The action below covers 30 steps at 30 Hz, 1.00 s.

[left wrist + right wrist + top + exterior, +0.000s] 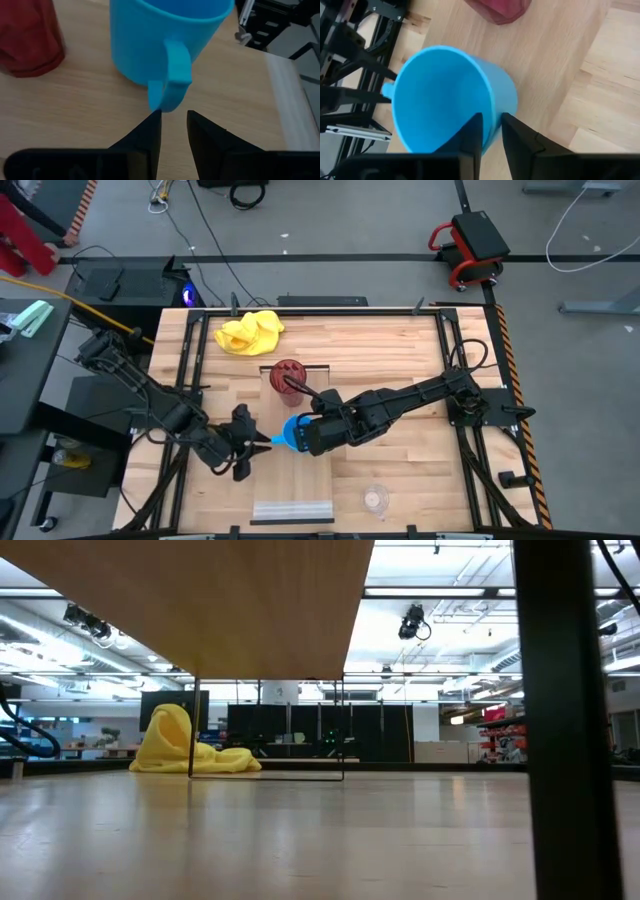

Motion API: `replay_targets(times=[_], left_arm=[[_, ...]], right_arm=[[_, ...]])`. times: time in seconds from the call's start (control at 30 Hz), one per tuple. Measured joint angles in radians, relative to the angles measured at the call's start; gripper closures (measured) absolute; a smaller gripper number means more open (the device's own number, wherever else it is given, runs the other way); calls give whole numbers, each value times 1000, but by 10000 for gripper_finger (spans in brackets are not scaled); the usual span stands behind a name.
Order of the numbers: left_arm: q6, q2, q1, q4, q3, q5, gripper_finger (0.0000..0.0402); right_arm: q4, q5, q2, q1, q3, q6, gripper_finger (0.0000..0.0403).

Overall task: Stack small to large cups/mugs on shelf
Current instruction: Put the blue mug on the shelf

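1. Mug (pixel 293 430), bright blue, sat below the centre of the high frame, on the shelf (pixel 292 485), a pale board running down to the lower edge.
2. Right tool (pixel 303 434) straddled the mug's rim: in the right wrist frame one finger (pixel 471 131) lay inside the wall (pixel 445 95) and the other outside, nearly closed on it.
3. Left tool (pixel 256 442) sat just left of the mug, its fingers (pixel 145 137) a narrow gap apart, holding nothing, with tips just short of the blue handle (pixel 172 75).
4. Red tumbler (pixel 288 375) stood upright just above the mug in the high frame, at the shelf's upper end.
5. Glass cup (pixel 375 498) stood on the surface at lower right, well apart from both tools.
6. Yellow cloth (pixel 249 332) lay crumpled at the surface's upper left; the low frame showed it (pixel 185 745) at mid-left.
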Motion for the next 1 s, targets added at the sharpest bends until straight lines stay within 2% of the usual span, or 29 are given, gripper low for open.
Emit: replay_targets(times=[0.3,0.67,0.83,1.0], left_arm=[[-7,0,1,-11,0,-2,298],[-52,-1,0,-74,0,4,301],[-79,-15,-1,-78,0,5,302],[-138,-41,-2,-123,1,5,302]], right_arm=[[-1,26,-1,15,0,-27,293],[-13,78,-36,65,0,-71,289],[-69,114,-58,106,0,-203,298],[-287,176,-69,152,-4,-173,338]])
